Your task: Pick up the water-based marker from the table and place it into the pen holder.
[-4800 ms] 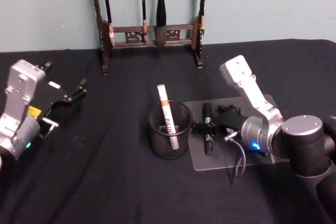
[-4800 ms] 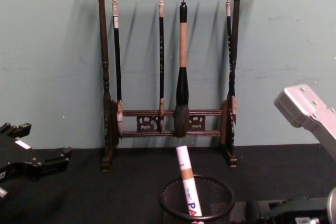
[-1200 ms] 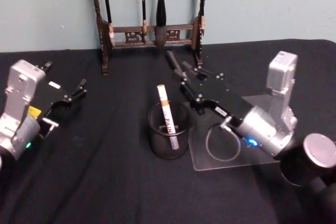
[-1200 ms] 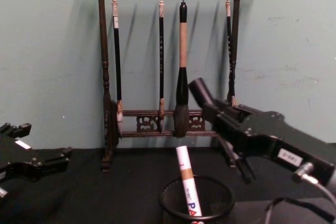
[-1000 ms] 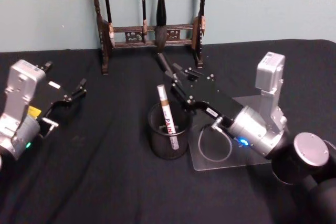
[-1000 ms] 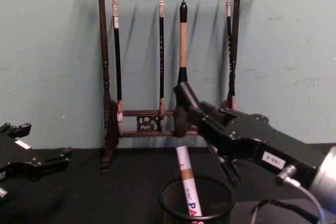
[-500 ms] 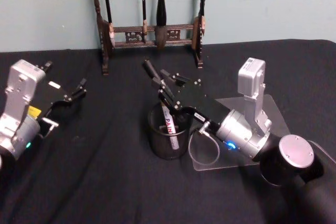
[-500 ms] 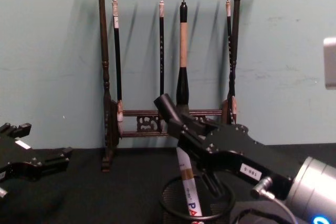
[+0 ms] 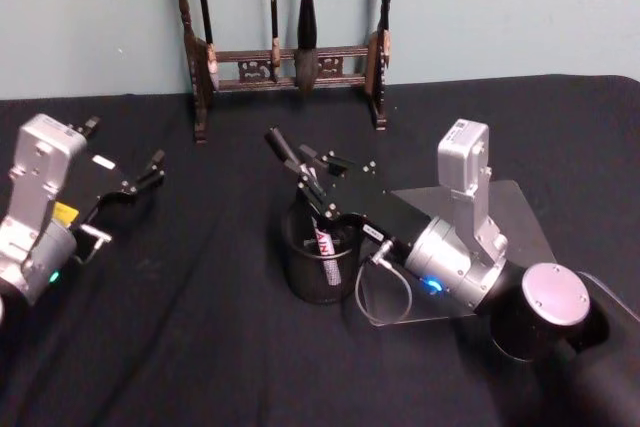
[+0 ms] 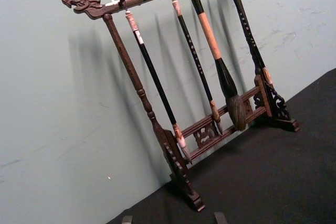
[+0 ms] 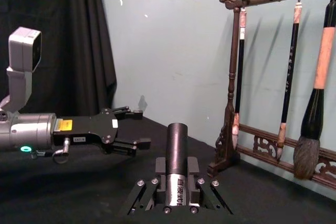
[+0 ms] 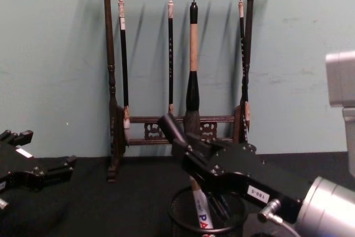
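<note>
The water-based marker (image 9: 290, 159) is a black pen, tilted, with its capped end pointing up and away from me. My right gripper (image 9: 318, 197) is shut on it directly over the pen holder (image 9: 312, 282), a round black mesh cup. In the chest view the marker (image 12: 168, 125) sticks up from the right gripper (image 12: 191, 156) just above the pen holder (image 12: 182, 225). Its lower end is hidden by the gripper. The right wrist view shows the marker (image 11: 177, 140) clamped between the fingers (image 11: 193, 167). My left gripper (image 9: 128, 190) is parked open at the far left.
A white paint marker (image 9: 324, 242) leans inside the holder. A clear plate (image 9: 520, 217) lies on the black cloth to the holder's right. The wooden brush rack (image 9: 290, 57) stands at the back against the wall, behind the holder.
My right gripper has carried the black marker left and up, from beside the holder to right over its mouth. The left arm has not moved.
</note>
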You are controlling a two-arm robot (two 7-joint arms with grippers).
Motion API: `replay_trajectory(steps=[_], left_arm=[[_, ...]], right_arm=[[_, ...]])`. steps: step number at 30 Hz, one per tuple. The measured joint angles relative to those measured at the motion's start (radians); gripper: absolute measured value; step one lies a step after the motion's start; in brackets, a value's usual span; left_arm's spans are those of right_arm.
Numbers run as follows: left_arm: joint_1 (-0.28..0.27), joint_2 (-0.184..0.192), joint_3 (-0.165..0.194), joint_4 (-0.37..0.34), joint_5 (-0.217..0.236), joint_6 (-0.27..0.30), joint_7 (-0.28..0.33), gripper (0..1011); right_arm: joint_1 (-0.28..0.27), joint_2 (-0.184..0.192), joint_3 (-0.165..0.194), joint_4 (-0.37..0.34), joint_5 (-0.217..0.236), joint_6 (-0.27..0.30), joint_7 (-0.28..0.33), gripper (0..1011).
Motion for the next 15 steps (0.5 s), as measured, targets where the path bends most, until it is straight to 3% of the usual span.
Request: replay_trajectory(steps=[10, 15], left_arm=[[0.000, 0.000, 0.000, 0.000, 0.000, 0.000, 0.000, 1001], [0.000, 0.000, 0.000, 0.000, 0.000, 0.000, 0.000, 1001]], right_arm=[[-0.001, 0.001, 0.000, 0.000, -0.002, 0.001, -0.001, 238], [-0.001, 0.001, 0.001, -0.001, -0.001, 0.002, 0.001, 327]])
